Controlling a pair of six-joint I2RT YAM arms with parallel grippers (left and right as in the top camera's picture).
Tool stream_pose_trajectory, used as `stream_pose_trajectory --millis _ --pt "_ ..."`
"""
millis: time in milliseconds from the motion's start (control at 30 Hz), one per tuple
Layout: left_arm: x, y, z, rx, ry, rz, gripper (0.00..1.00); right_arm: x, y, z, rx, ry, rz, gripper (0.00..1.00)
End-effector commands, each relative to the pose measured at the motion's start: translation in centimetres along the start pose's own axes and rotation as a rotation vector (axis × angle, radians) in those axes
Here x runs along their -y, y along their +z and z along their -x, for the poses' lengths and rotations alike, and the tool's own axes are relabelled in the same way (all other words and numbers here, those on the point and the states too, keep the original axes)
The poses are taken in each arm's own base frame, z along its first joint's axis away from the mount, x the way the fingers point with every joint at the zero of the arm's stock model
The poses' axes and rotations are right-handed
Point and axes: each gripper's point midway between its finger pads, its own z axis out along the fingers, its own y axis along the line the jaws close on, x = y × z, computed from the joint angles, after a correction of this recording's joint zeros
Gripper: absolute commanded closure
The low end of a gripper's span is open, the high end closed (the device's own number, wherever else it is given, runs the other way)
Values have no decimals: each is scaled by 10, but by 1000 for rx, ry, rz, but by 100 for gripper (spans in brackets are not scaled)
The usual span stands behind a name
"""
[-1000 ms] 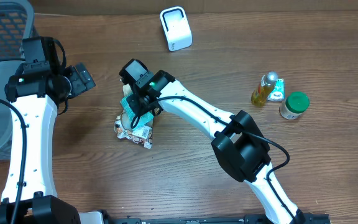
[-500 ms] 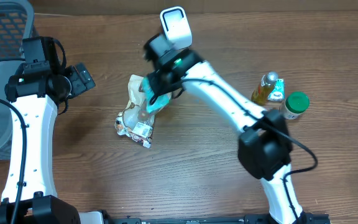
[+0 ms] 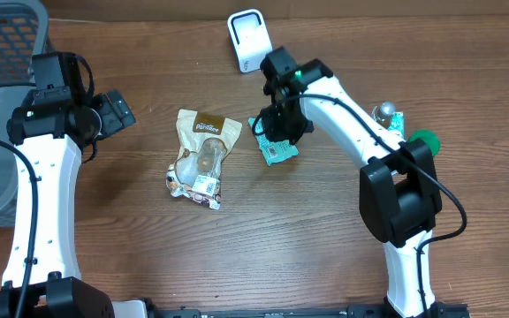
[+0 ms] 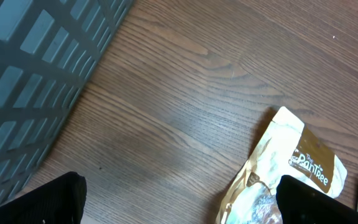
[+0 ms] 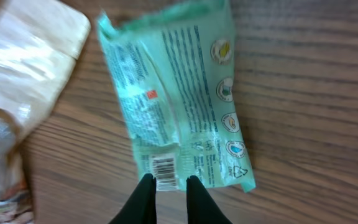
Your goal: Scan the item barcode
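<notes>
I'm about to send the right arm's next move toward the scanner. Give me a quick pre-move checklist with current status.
1. Grip of the right tool on the packet: cannot tell; its jaws stand slightly apart astride the barcode end.
2. Barcode readable: ok; it faces the wrist camera, uncovered.
3. Packet at the scanner: not ok; it sits short of it, not touching.
4. Gap between pouch and packet: ok; they lie apart in the overhead view.
5. Position of the left tool: ok; open, empty, off by the basket.
</notes>
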Motion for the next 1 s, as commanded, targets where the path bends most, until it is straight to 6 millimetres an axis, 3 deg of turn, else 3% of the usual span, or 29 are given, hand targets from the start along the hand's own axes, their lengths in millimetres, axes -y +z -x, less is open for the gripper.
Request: stream_pose_trajectory --millis 0,167,333,600,733,867,967 --pt "0 -4 4 16 11 -2 1 0 9 -15 -19 -3 1 82" --pt "0 -4 4 16 11 -2 0 8 38 -37 -69 -1 -13 78" --pt "0 -4 4 15 11 -2 0 5 48 -49 -95 42 -13 78" --pt "0 -4 4 16 10 -2 0 -33 48 -70 -153 -6 43 78" --pt "0 -4 4 16 10 -2 0 -39 29 -69 -168 -12 35 78" --pt "0 -4 4 16 10 -2 0 -55 -27 -41 -99 -31 62 76" --pt "0 -4 4 16 11 -2 0 -60 -42 -24 -33 -41 60 73"
